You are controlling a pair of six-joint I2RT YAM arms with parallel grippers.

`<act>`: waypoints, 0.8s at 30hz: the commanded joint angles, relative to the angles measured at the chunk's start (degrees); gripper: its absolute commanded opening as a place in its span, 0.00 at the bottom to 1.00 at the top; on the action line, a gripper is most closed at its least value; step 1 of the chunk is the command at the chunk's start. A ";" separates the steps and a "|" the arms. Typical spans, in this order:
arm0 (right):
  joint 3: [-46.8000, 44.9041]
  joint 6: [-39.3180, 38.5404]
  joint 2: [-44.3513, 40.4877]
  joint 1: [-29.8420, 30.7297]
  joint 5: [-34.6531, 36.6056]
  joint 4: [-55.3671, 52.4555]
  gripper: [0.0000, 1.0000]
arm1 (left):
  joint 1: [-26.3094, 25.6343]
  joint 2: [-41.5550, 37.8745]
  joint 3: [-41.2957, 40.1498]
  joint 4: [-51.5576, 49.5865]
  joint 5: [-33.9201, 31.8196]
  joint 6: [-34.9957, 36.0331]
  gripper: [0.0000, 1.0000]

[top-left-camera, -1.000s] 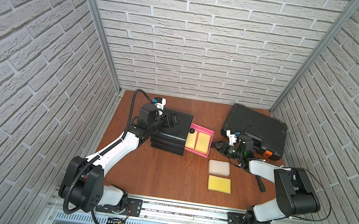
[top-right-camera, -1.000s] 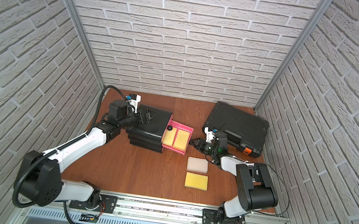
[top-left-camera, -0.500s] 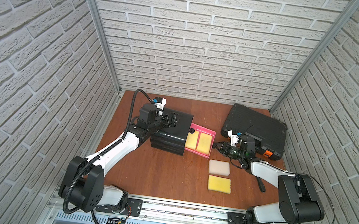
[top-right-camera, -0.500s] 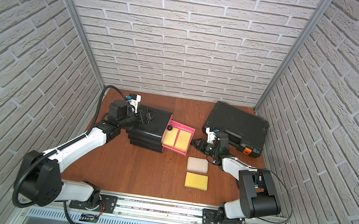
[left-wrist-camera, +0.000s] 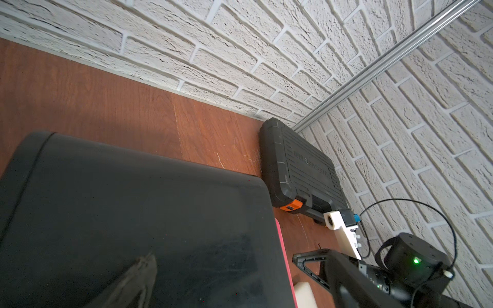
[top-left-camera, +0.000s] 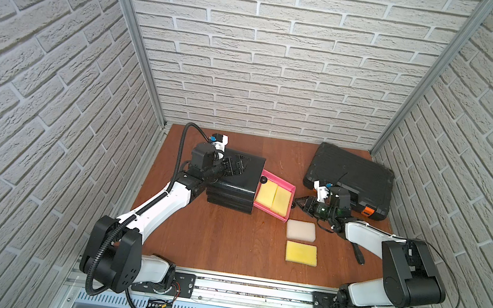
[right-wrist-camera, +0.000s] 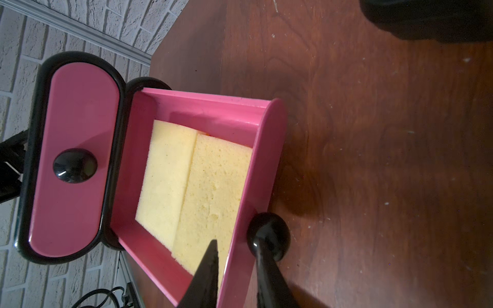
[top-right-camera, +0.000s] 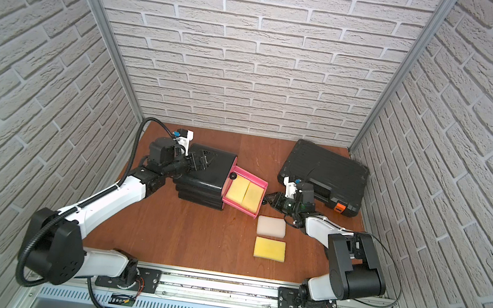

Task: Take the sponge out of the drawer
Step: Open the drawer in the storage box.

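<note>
1. right gripper [right-wrist-camera: 237,241]: jaws part-way apart, nothing held. One finger is over the near sponge [right-wrist-camera: 216,192], the other is outside by the black knob [right-wrist-camera: 268,236], so the front wall of the pink drawer [right-wrist-camera: 264,149] sits between them. Risk: closing here pinches the wall, not the sponge.
2. near sponge lies flat in the open drawer, touching a second sponge [right-wrist-camera: 168,173], both tight to the walls. Risk: little room for a finger to get down beside it. A shallow pinch on soft foam could slip, or drag both out.
3. drawer is pulled well out of the black drawer unit [top-left-camera: 234,188]. Risk: a snag on the lift could yank it further or tip it.
4. left gripper [top-left-camera: 237,168]: spread wide, empty, on top of the unit. Can't tell if it's pressing down. If not, the unit may slide.
5. white sponge [top-left-camera: 300,230] and yellow sponge [top-left-camera: 301,253] lie on the table [top-left-camera: 211,237] just beside the right arm. Risk: a careless swing knocks them.
</note>
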 commanded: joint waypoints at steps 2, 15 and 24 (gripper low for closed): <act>0.97 -0.89 -2.13 -0.17 -0.88 0.84 0.30 | -0.45 -0.84 -1.56 -6.26 -1.35 0.44 0.98; 3.92 -5.90 -9.26 2.14 7.92 -12.13 0.51 | -21.65 -6.18 10.66 -29.91 -28.55 15.23 0.93; 10.83 -10.21 -9.39 13.94 21.17 -22.09 0.49 | -25.37 -6.07 7.82 -27.04 -32.54 14.55 0.92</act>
